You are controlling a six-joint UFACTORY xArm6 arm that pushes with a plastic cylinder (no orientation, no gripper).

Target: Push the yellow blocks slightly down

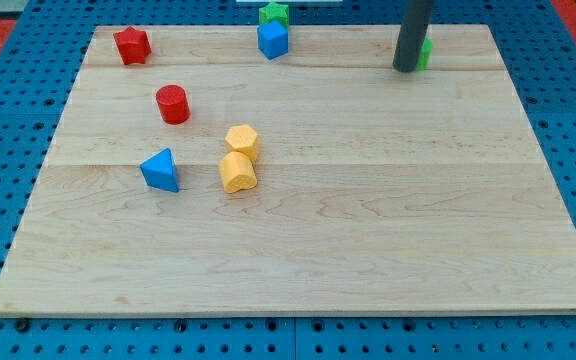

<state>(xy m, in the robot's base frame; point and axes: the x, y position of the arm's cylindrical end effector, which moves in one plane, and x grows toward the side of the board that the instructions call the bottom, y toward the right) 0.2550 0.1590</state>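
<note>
Two yellow blocks sit together left of the board's middle: a yellow hexagon-like block [242, 141] above and touching a second yellow block [237, 172] of rounded, irregular shape. My tip [405, 68] stands at the view's top right, far to the right of and above both yellow blocks, touching neither. It sits right against a green block [425, 52] that is mostly hidden behind the rod.
A blue triangular block [160, 170] lies left of the yellow pair. A red cylinder [172, 104] is up and left. A red star-like block [132, 45] is at top left. A blue cube [272, 40] and a green block [274, 13] are at top centre on the wooden board [368, 230].
</note>
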